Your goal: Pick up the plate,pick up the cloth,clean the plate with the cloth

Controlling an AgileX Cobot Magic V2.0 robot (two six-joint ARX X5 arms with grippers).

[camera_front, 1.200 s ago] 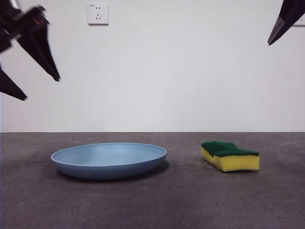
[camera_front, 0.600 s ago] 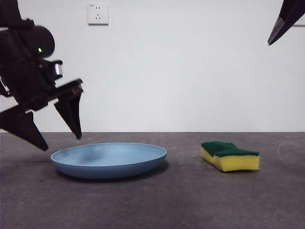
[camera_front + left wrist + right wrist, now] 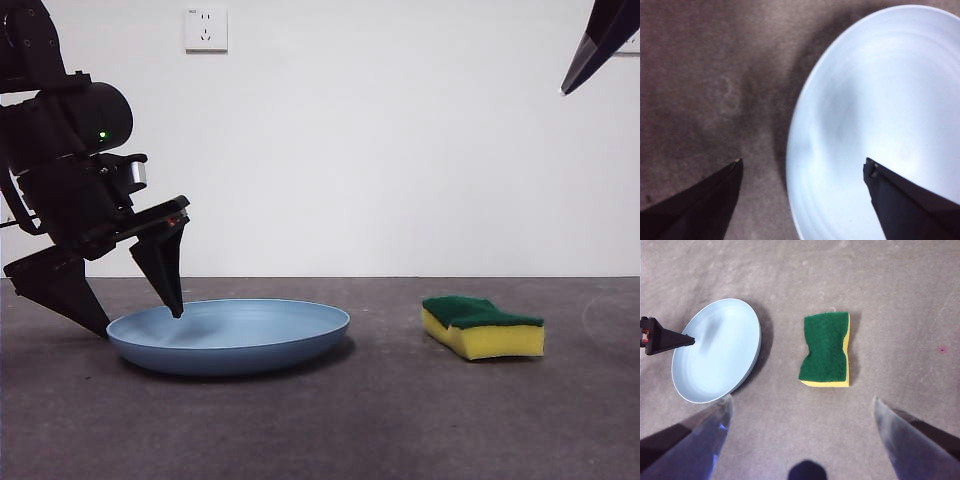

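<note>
The light-blue plate lies flat on the dark table, left of centre; it also shows in the left wrist view and right wrist view. My left gripper is open and straddles the plate's left rim, one jaw inside the plate, one outside on the table. The cloth, a yellow sponge with a green top, lies on the table to the right of the plate, also in the right wrist view. My right gripper is open, high above the table, a black tip at the top right corner.
A white wall with a socket stands behind the table. The dark grey tabletop stretches in front of the plate and sponge.
My left gripper has come down from the upper left to the plate's left rim, jaws open on either side of it. The plate, the sponge and the right arm have not moved.
</note>
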